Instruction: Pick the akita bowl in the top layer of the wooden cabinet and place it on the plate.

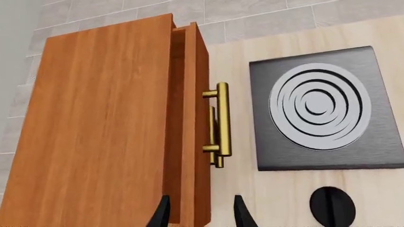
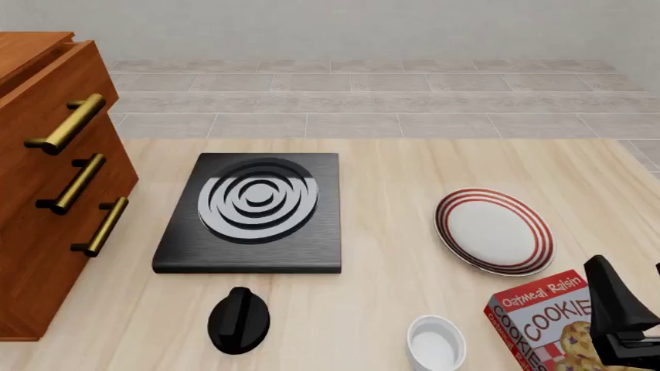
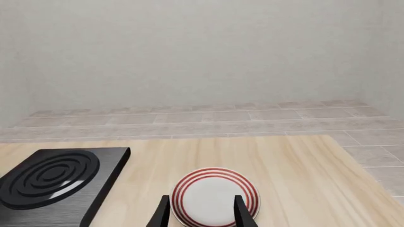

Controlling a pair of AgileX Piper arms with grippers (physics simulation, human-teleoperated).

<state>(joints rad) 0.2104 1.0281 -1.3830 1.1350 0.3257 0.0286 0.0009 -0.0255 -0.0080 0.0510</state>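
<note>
Tabletop point(image 2: 413, 170): top layer point(image 1: 189, 118) barely pulled out at left edge, akita bowl unseen; left hand point(image 1: 200, 213) open, empty, handle point(image 1: 222, 120) may be missed.

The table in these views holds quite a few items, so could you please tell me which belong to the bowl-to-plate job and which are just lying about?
Belong to the job:
- wooden cabinet
- top layer, slightly pulled out
- plate
The akita bowl is not visible in any view.

Just lying about:
- black stove
- black knob
- white cup-like bowl
- cookie box
</note>
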